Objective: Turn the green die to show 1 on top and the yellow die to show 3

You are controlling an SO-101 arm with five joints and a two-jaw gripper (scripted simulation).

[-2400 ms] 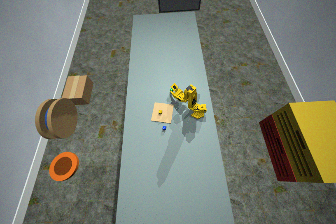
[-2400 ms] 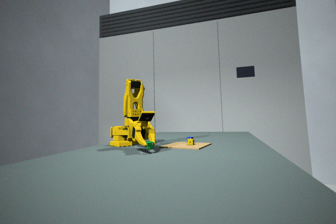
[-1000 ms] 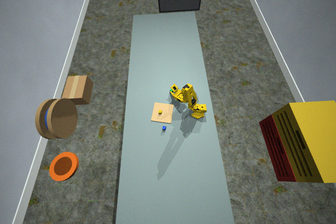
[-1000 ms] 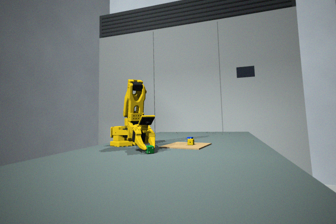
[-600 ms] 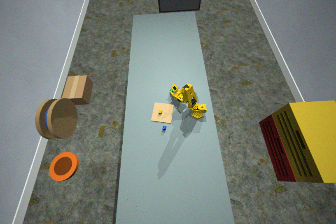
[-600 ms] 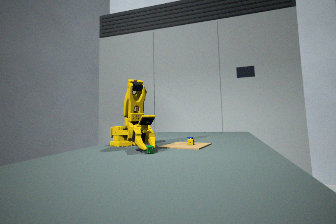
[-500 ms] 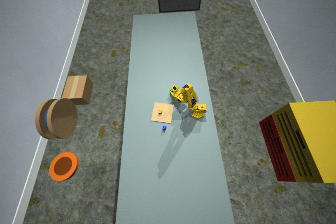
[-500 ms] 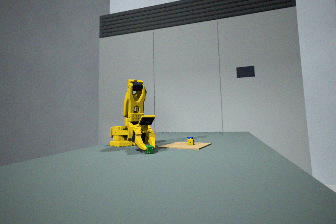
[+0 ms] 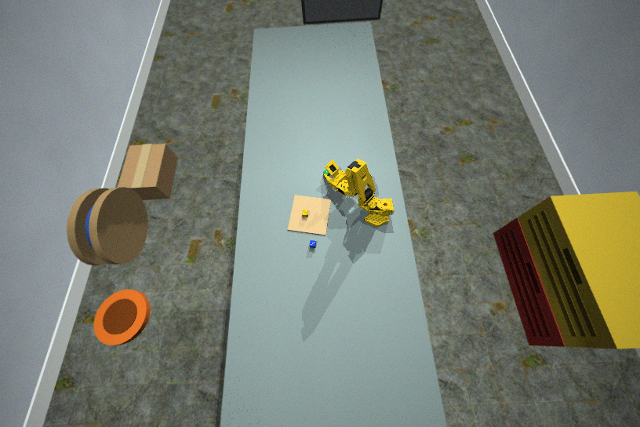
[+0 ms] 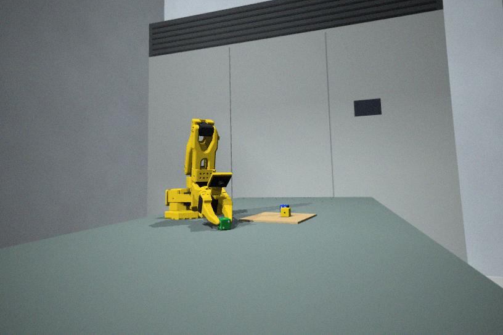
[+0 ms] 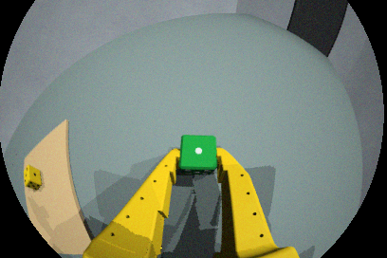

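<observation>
Gripper (image 9: 325, 174) (image 10: 225, 221) (image 11: 198, 161) narrow, pinched on green die (image 9: 325, 172) (image 10: 224, 224) (image 11: 198, 152) by two opposite sides, at or just above the table (image 9: 315, 101) (image 10: 243, 282) (image 11: 190, 86), off the mat (image 9: 319, 220) (image 10: 301, 217) (image 11: 54, 157); touching table or not, can't tell. Risks: tips hold it near its edges, so a loose or off-centre grip could let it roll on release or on a bump; letting go here leaves it off the mat; carrying it low could catch the mat edge and shift or lift it. Single pip faces the wrist camera, looks like the upper face, so 1 probably up. Cube, no long axis; finger-to-finger line runs across the wrist view, sides roughly square to the fingers. Further out, yellow die (image 9: 304, 213) (image 10: 285, 212) (image 11: 33, 177) sits flat on the mat, one pip toward the exterior camera, top number too small to call; likely still needs checking for 3. Farthest, blue die (image 9: 312, 244) (image 10: 284, 205) on the table just beside the mat; a wide arm sweep could knock it.
</observation>
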